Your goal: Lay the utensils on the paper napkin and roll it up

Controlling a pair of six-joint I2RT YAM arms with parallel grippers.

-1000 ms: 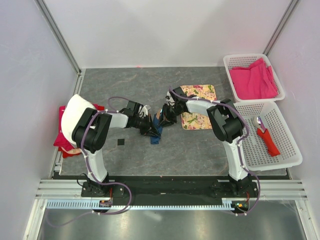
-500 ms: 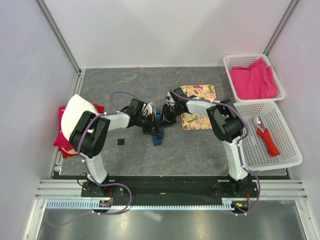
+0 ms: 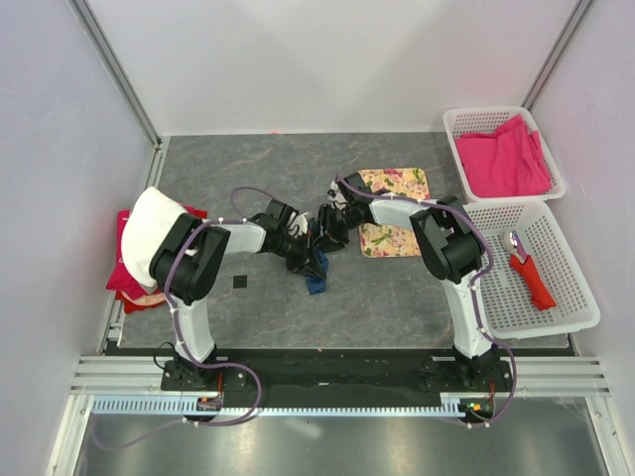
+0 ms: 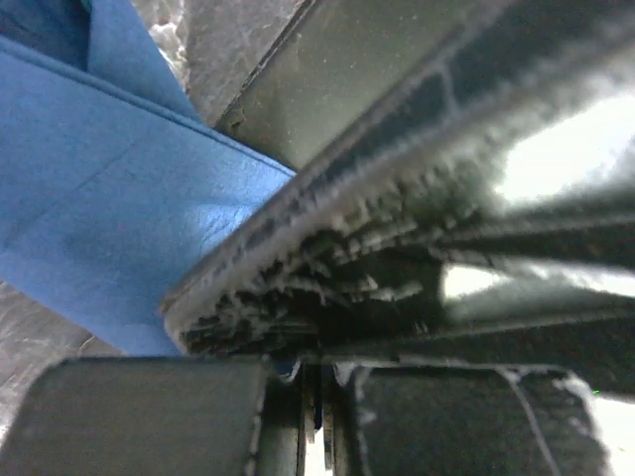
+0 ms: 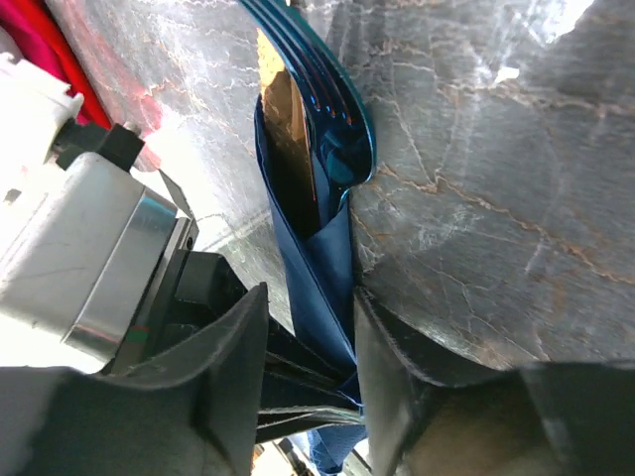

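Observation:
In the right wrist view the bright-blue utensils (image 5: 332,119) lie on the table, their lower ends wrapped in the dark-blue paper napkin (image 5: 322,263). The napkin's rolled end runs down between my right gripper's (image 5: 310,392) fingers, which stand apart; a gap shows beside the left finger (image 5: 223,382). My left gripper (image 3: 306,256) meets it from the left. Its fingers (image 4: 149,421) are shut, with a sliver of blue at the slit and the napkin (image 4: 99,198) spreading to its left. From above, the napkin (image 3: 317,281) hangs out below the two grippers, the left gripper just above it.
A floral mat (image 3: 395,210) lies right of the grippers. At the right stand a white basket (image 3: 451,129) with a pink cloth and another basket (image 3: 561,253) holding utensils wrapped in a red napkin (image 3: 533,276). Red and white cloths (image 3: 134,263) sit at the left edge. A small black square (image 3: 239,283) lies on the table.
My right gripper's jaws have widened around the napkin roll. The left gripper has pushed right, closer to the right gripper, and the napkin's loose end has shifted slightly down and right.

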